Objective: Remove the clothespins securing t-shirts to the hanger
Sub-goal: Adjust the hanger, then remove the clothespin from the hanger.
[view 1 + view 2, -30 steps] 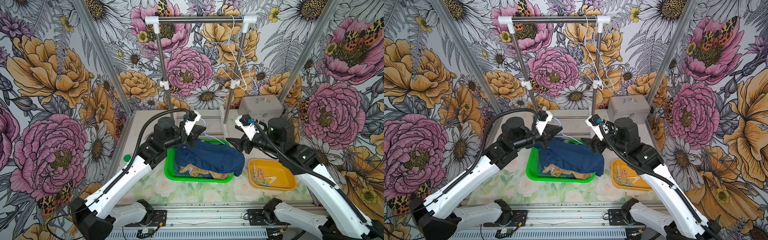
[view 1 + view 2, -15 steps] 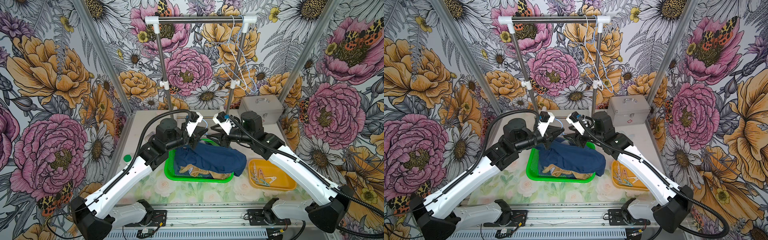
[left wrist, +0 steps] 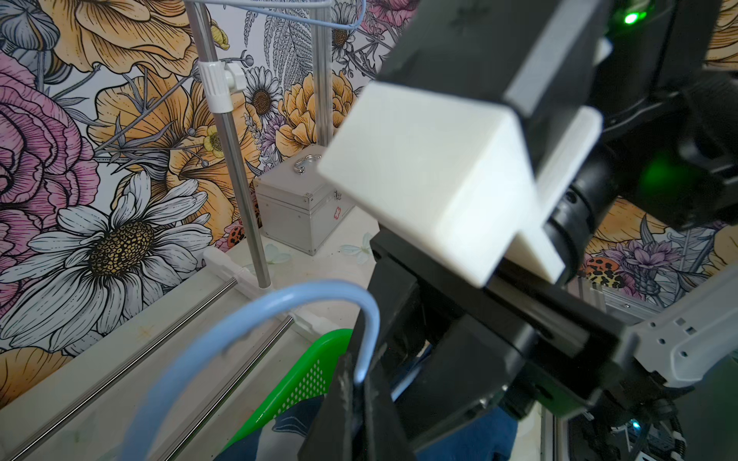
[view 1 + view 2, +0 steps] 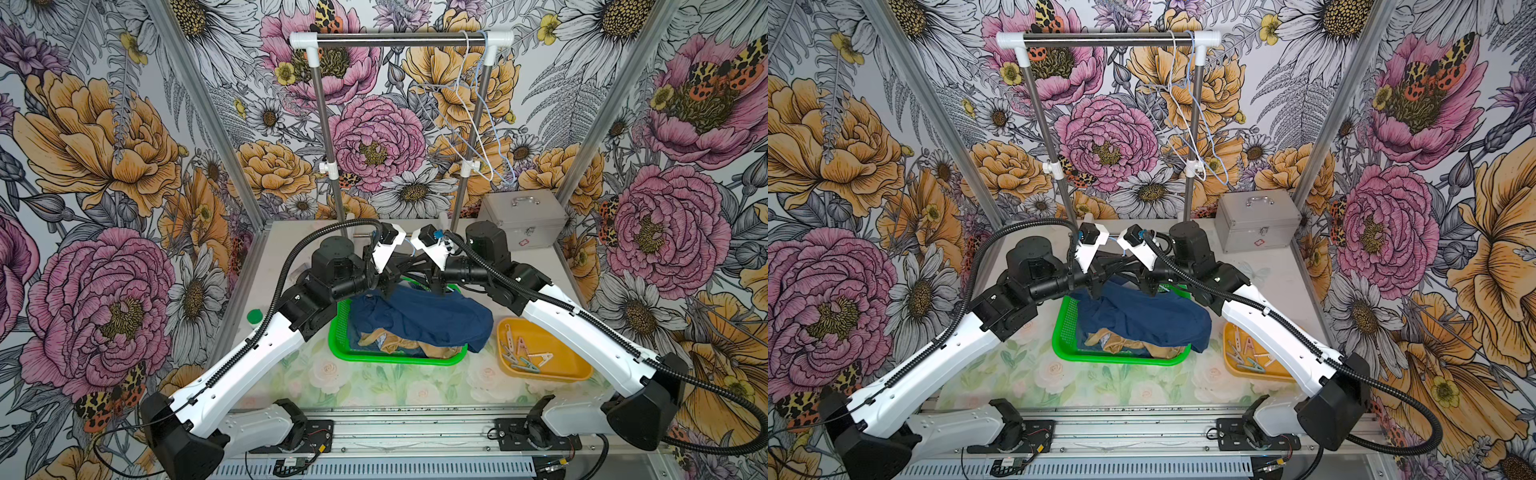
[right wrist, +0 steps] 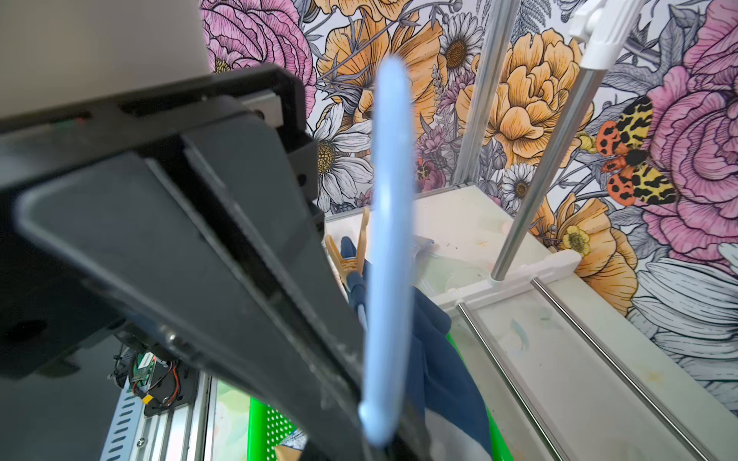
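Observation:
A navy t-shirt [image 4: 428, 320] hangs from a light blue hanger [image 3: 311, 289] over the green basket [image 4: 345, 353], draped on a tan t-shirt [image 4: 399, 345]. Above the basket's far edge, my left gripper [image 4: 390, 286] is shut on the hanger's hook wire, as the left wrist view [image 3: 361, 379] shows. My right gripper [image 4: 436, 286] faces it from the other side. In the right wrist view its jaws [image 5: 383, 439] are closing around the same blue hanger [image 5: 389, 239]. A peach clothespin [image 5: 351, 263] stands clipped on the navy cloth [image 5: 439, 359] just beyond.
A yellow tray [image 4: 573, 370] at the right holds several loose clothespins [image 4: 523, 353]. The rail [image 4: 399, 37] at the back carries bare wire hangers [image 4: 478, 124]. A metal case [image 4: 519, 220] sits at the back right. The two wrists nearly touch.
My right arm swung in from the tray side to the basket's far edge and is closing its jaws on the hanger. The left arm kept its grip and barely moved.

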You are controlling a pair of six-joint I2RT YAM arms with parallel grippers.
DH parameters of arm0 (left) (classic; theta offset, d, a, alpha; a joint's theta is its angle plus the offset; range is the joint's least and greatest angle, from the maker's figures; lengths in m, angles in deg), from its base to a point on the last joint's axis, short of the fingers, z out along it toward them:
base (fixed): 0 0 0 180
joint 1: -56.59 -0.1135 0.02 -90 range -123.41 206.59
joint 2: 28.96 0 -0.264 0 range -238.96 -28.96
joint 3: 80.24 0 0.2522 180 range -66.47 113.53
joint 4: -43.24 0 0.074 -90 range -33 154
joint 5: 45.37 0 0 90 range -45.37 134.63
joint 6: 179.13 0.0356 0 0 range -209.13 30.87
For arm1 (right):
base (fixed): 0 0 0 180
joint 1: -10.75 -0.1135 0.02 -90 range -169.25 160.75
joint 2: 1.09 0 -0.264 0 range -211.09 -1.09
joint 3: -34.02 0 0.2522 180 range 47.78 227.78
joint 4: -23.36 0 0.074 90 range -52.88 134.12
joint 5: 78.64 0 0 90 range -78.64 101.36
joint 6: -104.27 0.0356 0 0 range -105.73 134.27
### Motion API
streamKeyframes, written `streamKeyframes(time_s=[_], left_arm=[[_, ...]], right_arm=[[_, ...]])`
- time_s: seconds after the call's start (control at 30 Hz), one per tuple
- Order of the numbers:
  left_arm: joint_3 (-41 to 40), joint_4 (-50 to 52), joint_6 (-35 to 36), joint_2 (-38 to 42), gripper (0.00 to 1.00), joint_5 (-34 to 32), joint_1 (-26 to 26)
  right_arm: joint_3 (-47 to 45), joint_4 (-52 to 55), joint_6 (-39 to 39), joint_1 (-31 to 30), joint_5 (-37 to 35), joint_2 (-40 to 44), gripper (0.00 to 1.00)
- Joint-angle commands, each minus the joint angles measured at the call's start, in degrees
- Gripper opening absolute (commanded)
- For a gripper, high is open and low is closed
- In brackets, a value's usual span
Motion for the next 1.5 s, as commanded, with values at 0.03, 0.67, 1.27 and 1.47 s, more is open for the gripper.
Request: streamKeyframes(time_s=[0.03, 0.67, 1.27, 1.47], left_arm=[[0.70, -0.42, -0.43, 1.31, 0.00, 0.94, -1.11], [-2.65, 7.69, 2.54, 8.40, 0.75, 3.72, -9.46], [1.64, 33.54, 34.39, 11.15, 0.84, 9.83, -25.04], [3.19, 36.58, 44.73, 10.43, 0.86, 7.82, -24.22]], right_arm=[[2.14, -2.45, 0.04, -0.53, 1.61, 0.09, 0.00], [2.15, -2.26, -0.28, 0.81, -0.33, 1.19, 0.00], [7.97, 14.98, -20.09, 3.35, 0.74, 1.50, 0.00], [8.70, 18.33, -25.86, 3.08, -0.50, 1.89, 0.00]])
